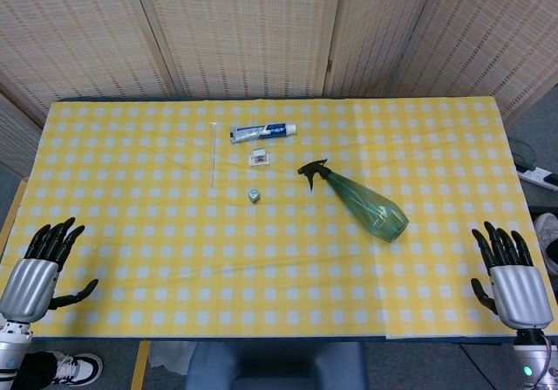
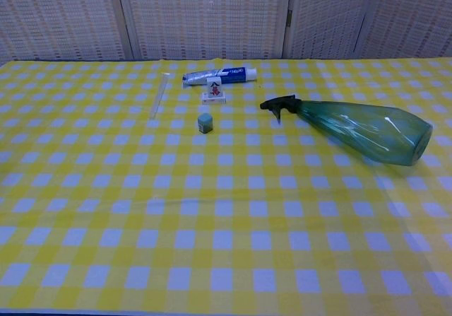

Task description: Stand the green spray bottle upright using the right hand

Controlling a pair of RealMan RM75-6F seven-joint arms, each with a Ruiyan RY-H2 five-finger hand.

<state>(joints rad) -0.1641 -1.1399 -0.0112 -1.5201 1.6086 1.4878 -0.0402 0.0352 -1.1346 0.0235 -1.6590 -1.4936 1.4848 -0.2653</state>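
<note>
The green spray bottle (image 1: 366,203) (image 2: 364,129) lies on its side on the yellow checked tablecloth, right of centre. Its black trigger head (image 1: 312,171) (image 2: 280,105) points left and toward the far side, its wide base toward the near right. My right hand (image 1: 511,276) hovers at the table's near right corner, fingers spread and empty, well away from the bottle's base. At the near left corner my left hand (image 1: 39,271) is likewise spread and holds nothing. Neither hand shows in the chest view.
A toothpaste tube (image 1: 262,132) (image 2: 219,78) lies at the far centre, with a small white card (image 1: 259,157) (image 2: 215,92) and a small green cube (image 1: 254,195) (image 2: 205,123) nearer. A thin clear stick (image 1: 213,153) (image 2: 159,95) lies left of them. A power strip (image 1: 539,177) sits off the table's right edge.
</note>
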